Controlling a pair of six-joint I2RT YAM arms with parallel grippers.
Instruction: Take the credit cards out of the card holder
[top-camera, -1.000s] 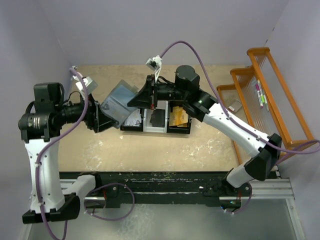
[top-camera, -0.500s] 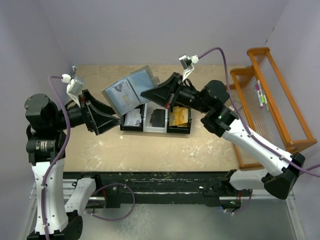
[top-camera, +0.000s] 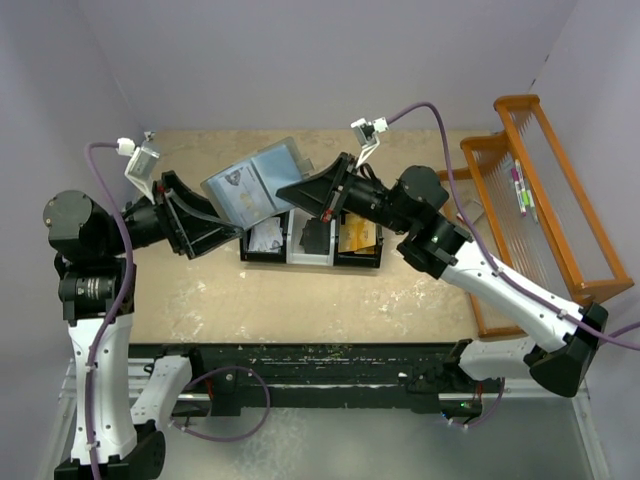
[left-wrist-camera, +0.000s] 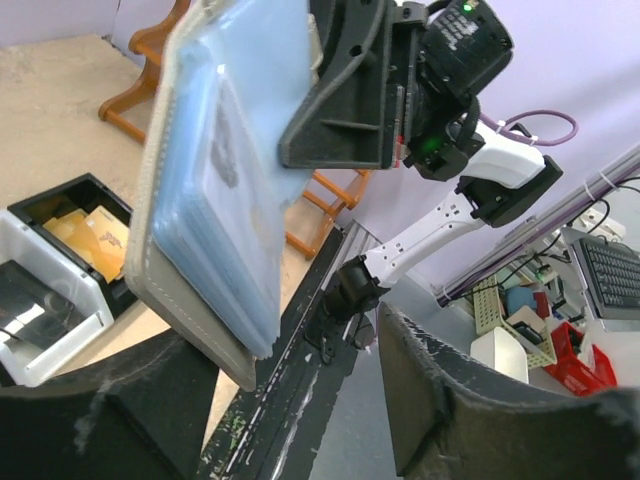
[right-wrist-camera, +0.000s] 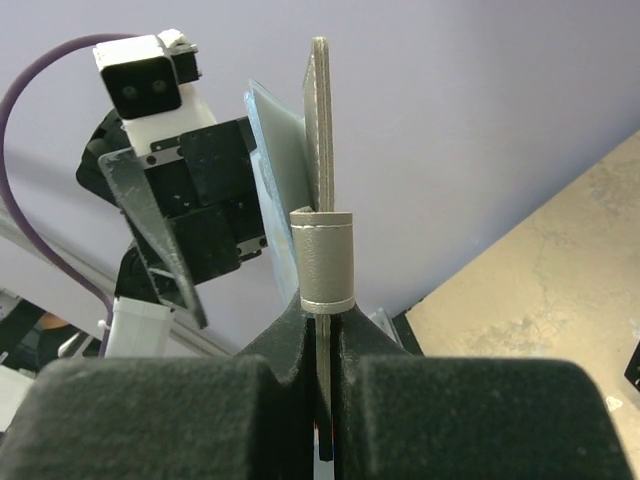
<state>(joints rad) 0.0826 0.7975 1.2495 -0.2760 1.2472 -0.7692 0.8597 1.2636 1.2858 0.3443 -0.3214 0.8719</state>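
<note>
The grey card holder (top-camera: 252, 188) hangs in the air above the table, its clear bluish pockets facing up to the top camera. My right gripper (top-camera: 290, 190) is shut on its right edge; in the right wrist view the holder (right-wrist-camera: 319, 130) stands edge-on, pinched between the pads of that gripper (right-wrist-camera: 322, 312). My left gripper (top-camera: 225, 222) is open just below the holder's lower left corner. In the left wrist view the holder (left-wrist-camera: 215, 190) fills the upper left, its corner just above the open left gripper (left-wrist-camera: 290, 340). Loose credit cards (top-camera: 358, 235) lie in the tray.
A black-and-white three-compartment tray (top-camera: 292, 258) sits on the table under the holder, with a white card, a black card and orange-gold cards (left-wrist-camera: 90, 230) in it. An orange wooden rack (top-camera: 530, 190) stands along the right side. Purple walls close in at the back and sides.
The holder rose and turned flatter, still in the right gripper. The right arm's elbow swung out to the right and the left gripper rose.
</note>
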